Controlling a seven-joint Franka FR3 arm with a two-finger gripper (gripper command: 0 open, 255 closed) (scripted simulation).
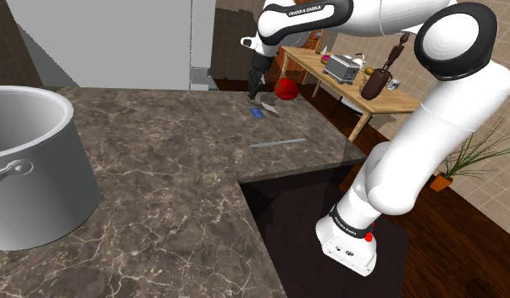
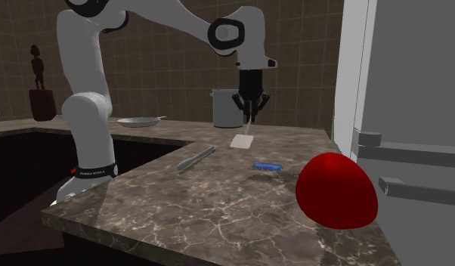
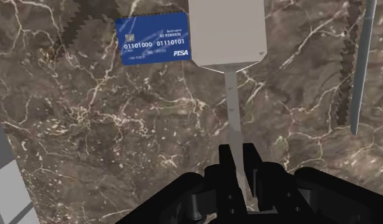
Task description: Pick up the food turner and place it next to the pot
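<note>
Food turner (image 3: pixel 226 35), pale grey flat blade on a thin handle, is held up above the dark marble table (image 1: pixel 177 212), beside a blue card (image 3: pixel 155 39). Black end effector (image 3: pixel 240 167) is clamped on the handle end. Judgement: lift vertically and slowly, since the blade may swing, then carry it to the large grey pot (image 1: pixel 29 169).

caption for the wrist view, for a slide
Black gripper clasping the thin handle of a pale food turner over a dark marble counter, a blue bank card beside its blade
</note>
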